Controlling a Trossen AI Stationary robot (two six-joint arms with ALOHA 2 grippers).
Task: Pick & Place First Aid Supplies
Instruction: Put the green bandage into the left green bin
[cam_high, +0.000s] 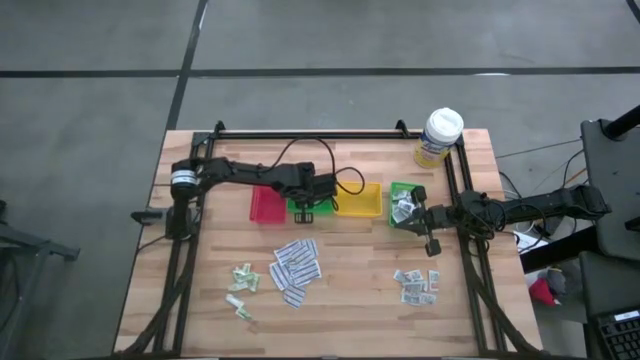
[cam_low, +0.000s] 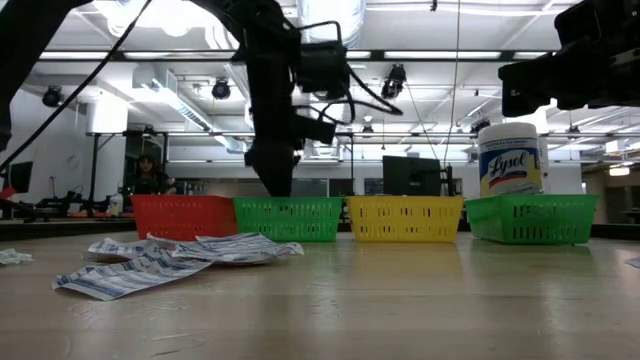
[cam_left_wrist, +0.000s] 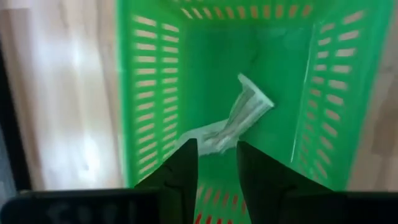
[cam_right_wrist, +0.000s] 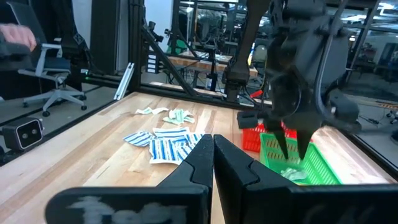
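The left gripper (cam_left_wrist: 214, 165) is hanging over the middle green tray (cam_left_wrist: 146, 93), its fingers (cam_left_wrist: 183, 168) standing apart with nothing between them. Just beyond the tips, a pale green-white sachet (cam_left_wrist: 239, 115) is lying crumpled on the tray floor. On the counter (cam_high: 350, 300), blue-printed white strips (cam_high: 296, 266), more green-white sachets (cam_high: 243, 278) and small grey-white squares (cam_high: 418, 285) are lying in three loose groups. The right gripper (cam_right_wrist: 213, 155), fingers pressed together and empty, is waiting by the right-hand green tray (cam_high: 404, 190).
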